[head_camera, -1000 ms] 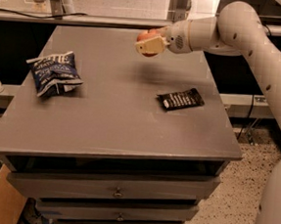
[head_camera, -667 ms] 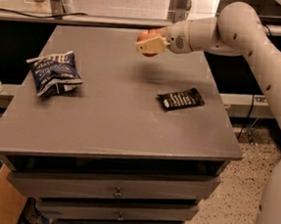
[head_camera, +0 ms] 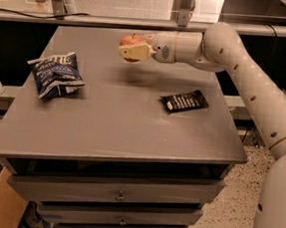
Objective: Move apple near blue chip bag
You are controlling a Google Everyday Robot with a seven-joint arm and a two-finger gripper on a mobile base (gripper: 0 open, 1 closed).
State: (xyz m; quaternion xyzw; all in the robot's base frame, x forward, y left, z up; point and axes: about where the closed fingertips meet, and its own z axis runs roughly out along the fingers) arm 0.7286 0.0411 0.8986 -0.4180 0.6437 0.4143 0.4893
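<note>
Pincer pinching the apple above the counter, well apart from the blue chip bag lying at counter's left; black packet at right.

Warm, fairly dim indoor light falls from above. The gripper, clamped on the apple above the far middle of the grey table, throws a soft, diffuse shadow on the top just below it. The blue chip bag shows a faint sheen. The drawer recesses lie dark.
</note>
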